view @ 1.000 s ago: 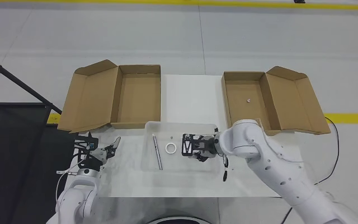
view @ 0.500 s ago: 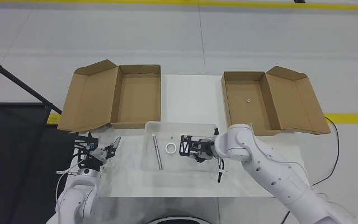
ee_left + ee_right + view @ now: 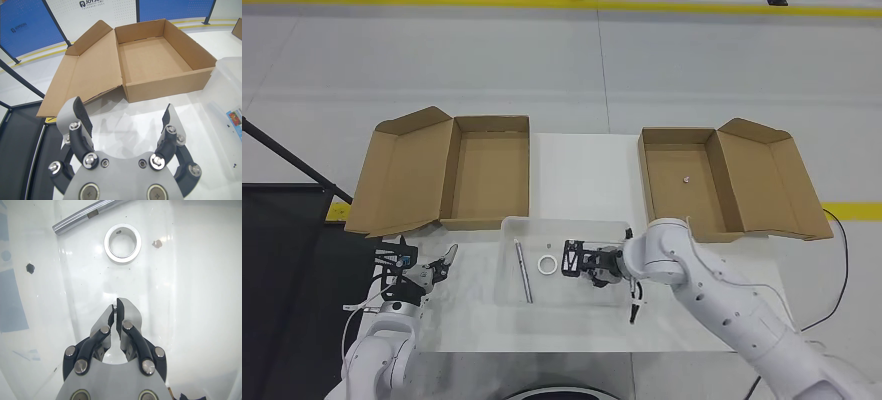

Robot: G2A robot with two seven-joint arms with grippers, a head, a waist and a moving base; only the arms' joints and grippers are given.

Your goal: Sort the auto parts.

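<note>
The right claw (image 3: 577, 262) sits low in the centre of the top view, inside the clear plastic bin (image 3: 567, 223) at the near middle of the white desk (image 3: 572, 150). Its pads are clenched almost together, and a small shiny part (image 3: 114, 308) is pinched between their tips well above the bin floor. Just left of that claw in the top view a metal ring (image 3: 544, 264) lies flat on the bin floor, apart from the pads. Further left, a slim metal rod (image 3: 523, 270) lies along the floor, near the ring but not touching it. The left claw (image 3: 442, 262) is at the lower left of the top view, over bare desk beside the bin's left wall. Its pads are spread wide and released, gripping nothing. An open cardboard box (image 3: 487, 170) lies in the upper left, its flap folded out to the left and its floor bare in the left wrist view. A second open cardboard box (image 3: 682, 200) lies in the upper right, its flap folded out to the right, with one small pale piece (image 3: 684, 180) on its floor.
</note>
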